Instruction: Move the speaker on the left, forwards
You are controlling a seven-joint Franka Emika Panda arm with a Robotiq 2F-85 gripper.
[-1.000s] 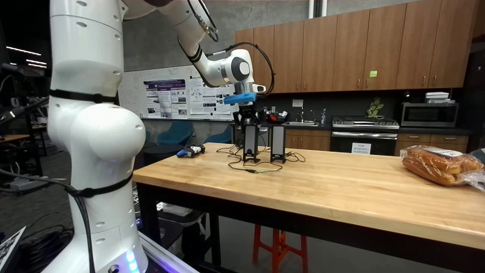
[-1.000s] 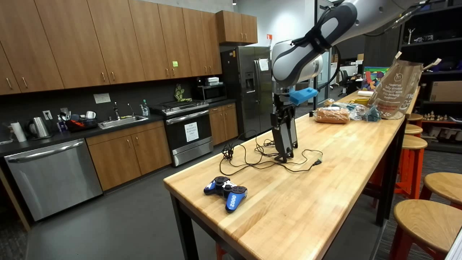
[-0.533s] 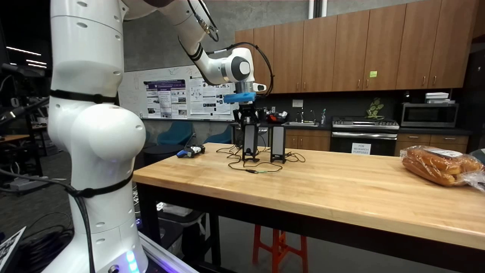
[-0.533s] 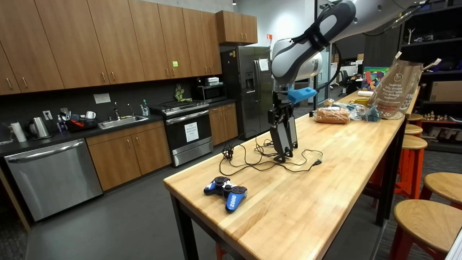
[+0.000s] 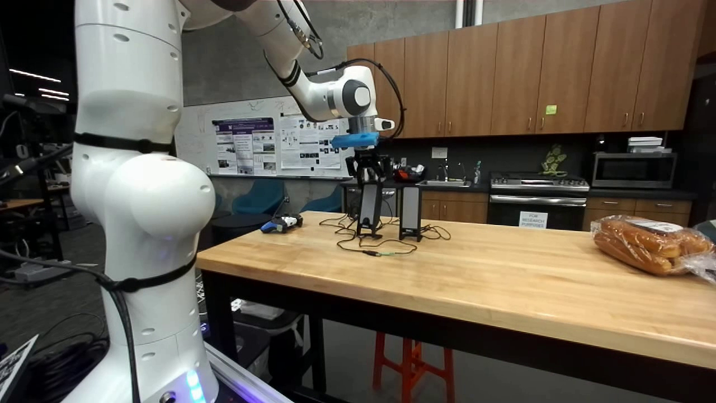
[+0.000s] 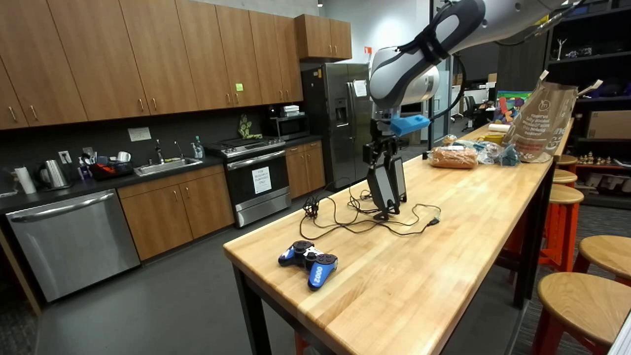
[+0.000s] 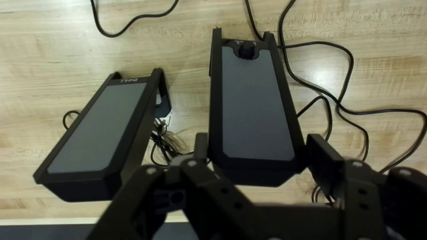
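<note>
Pinching the tilted speaker [image 7: 257, 106] snugly by its top, beside its twin [image 7: 100, 130] on the table [image 7: 50, 46], our gripper [image 7: 256, 144] should right it, then slide it forward while we mind the cables [image 7: 338, 103].

Long light-wood table [image 6: 374, 296], blk legs [image 6: 252, 310]. On it: game controller [image 6: 309, 259] nr one end, upright speaker [image 5: 410, 212] w/ loose blk cables [image 7: 383, 110] around it, bagged bread [image 5: 651, 243] well apart, paper bag [image 6: 540, 123] beyond bread. Tilted speaker [image 5: 370, 206] beside upright one, can't tell if touching table.
</note>
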